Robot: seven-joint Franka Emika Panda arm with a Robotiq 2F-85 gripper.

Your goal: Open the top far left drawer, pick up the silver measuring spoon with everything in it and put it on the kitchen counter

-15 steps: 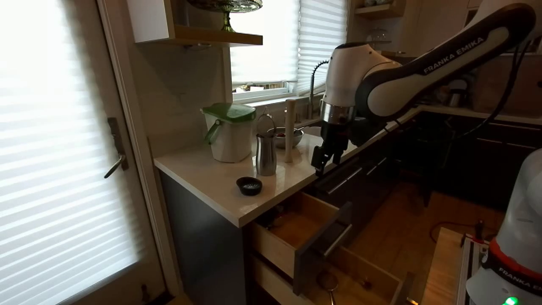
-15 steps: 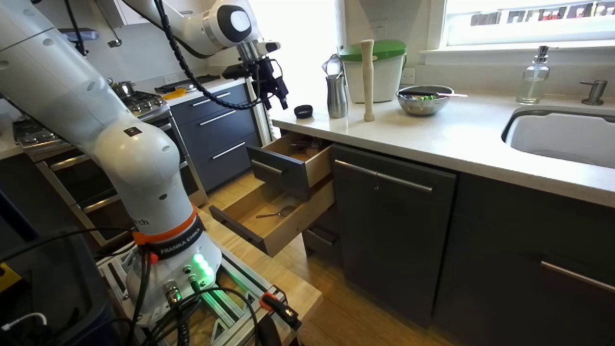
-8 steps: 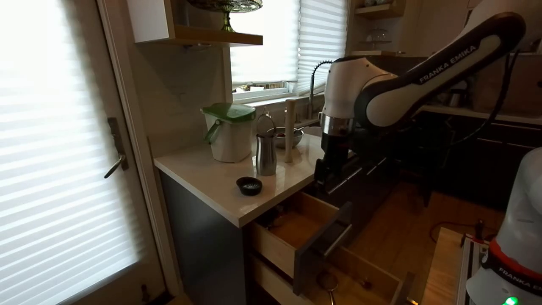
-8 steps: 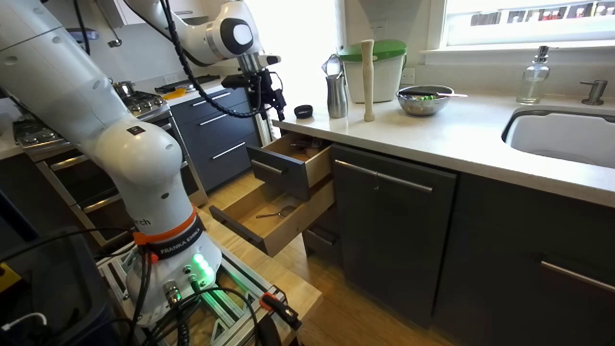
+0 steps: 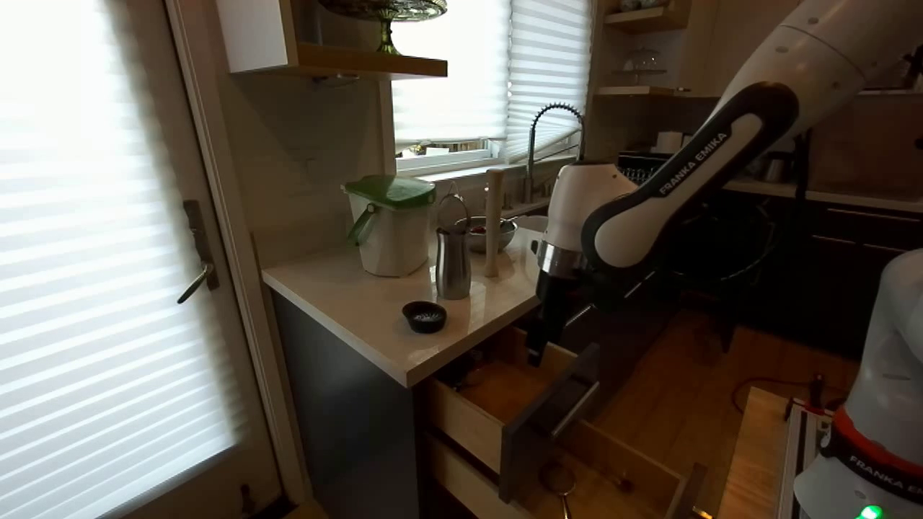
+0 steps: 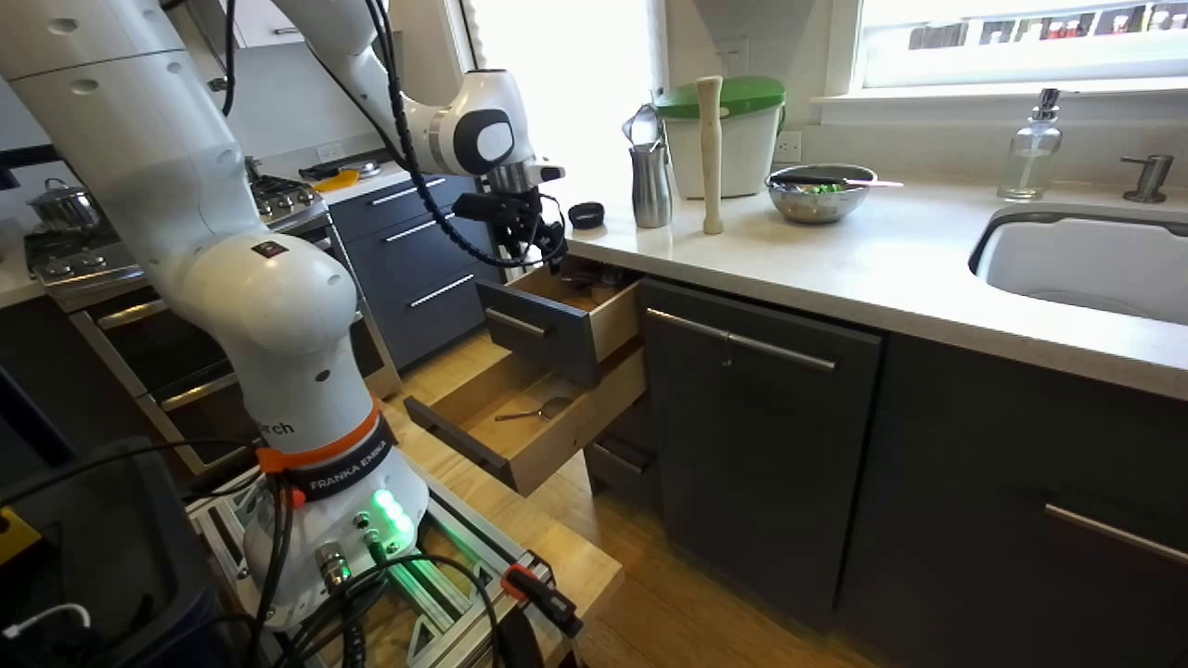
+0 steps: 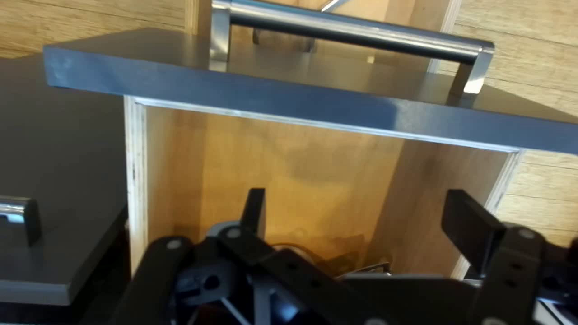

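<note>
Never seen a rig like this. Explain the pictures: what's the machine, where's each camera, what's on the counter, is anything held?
It's a single robot arm with a two-fingered gripper. Two pictures come from cameras outside the robot; the close-up comes from its wrist, looking past the gripper into the open upper drawer. A lower drawer is open too. On the counter are a small black bowl, a steel cup, a wooden stick, a green-lidded bin, a metal bowl and a soap bottle. The gripper is open and holds nothing; I can't pick out the measuring spoon.
</note>
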